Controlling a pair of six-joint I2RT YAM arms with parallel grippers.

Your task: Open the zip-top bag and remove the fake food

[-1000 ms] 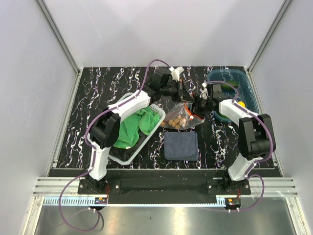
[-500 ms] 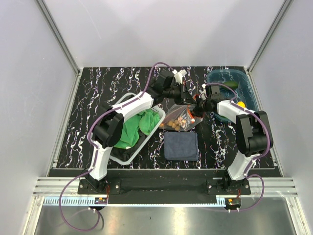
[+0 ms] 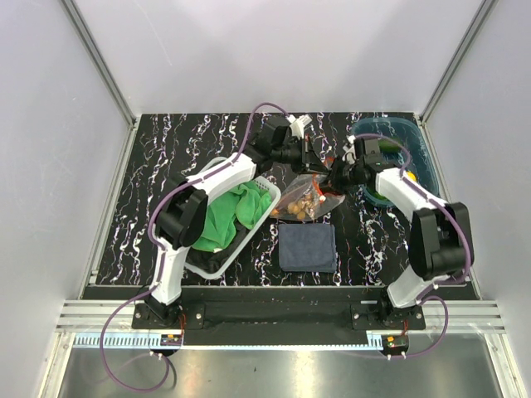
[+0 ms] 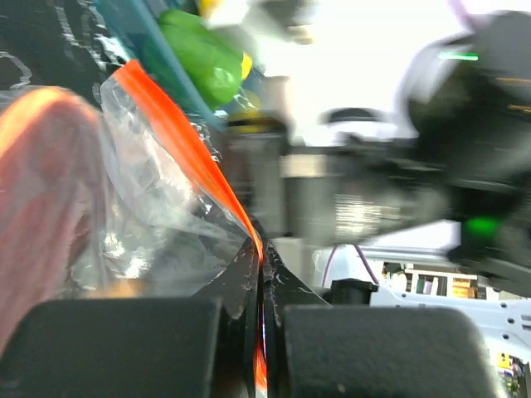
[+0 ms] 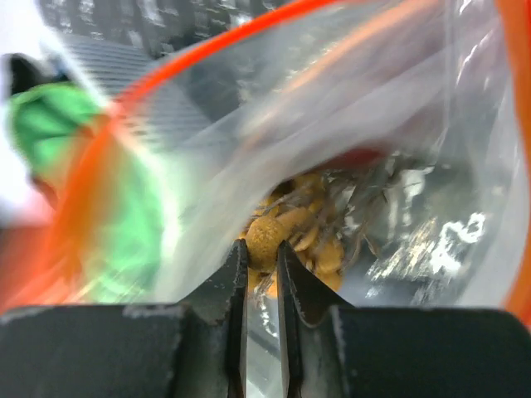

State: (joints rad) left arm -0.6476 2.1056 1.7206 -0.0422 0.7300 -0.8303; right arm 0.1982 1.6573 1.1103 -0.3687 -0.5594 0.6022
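The zip-top bag (image 3: 305,197) hangs lifted above the table centre, its mouth spread wide. My left gripper (image 4: 263,265) is shut on its orange-red zip strip (image 4: 178,137) at one corner. In the right wrist view my right gripper (image 5: 261,249) reaches inside the bag, its jaws closed in front of the brown ball cluster (image 5: 303,220), the fake food still in the bag. From above, both grippers meet at the bag's far edge, left gripper (image 3: 319,164) and right gripper (image 3: 333,176). A green fake food piece (image 4: 203,58) and a yellow one (image 3: 409,176) lie in the blue tray.
The translucent blue tray (image 3: 417,143) stands at the back right. A white basket (image 3: 217,264) with a green cloth (image 3: 222,217) sits at the left. A dark blue cloth (image 3: 307,246) lies flat in front of the bag.
My right gripper has closed its jaws in the bag's mouth. The left gripper keeps its hold on the zip strip.
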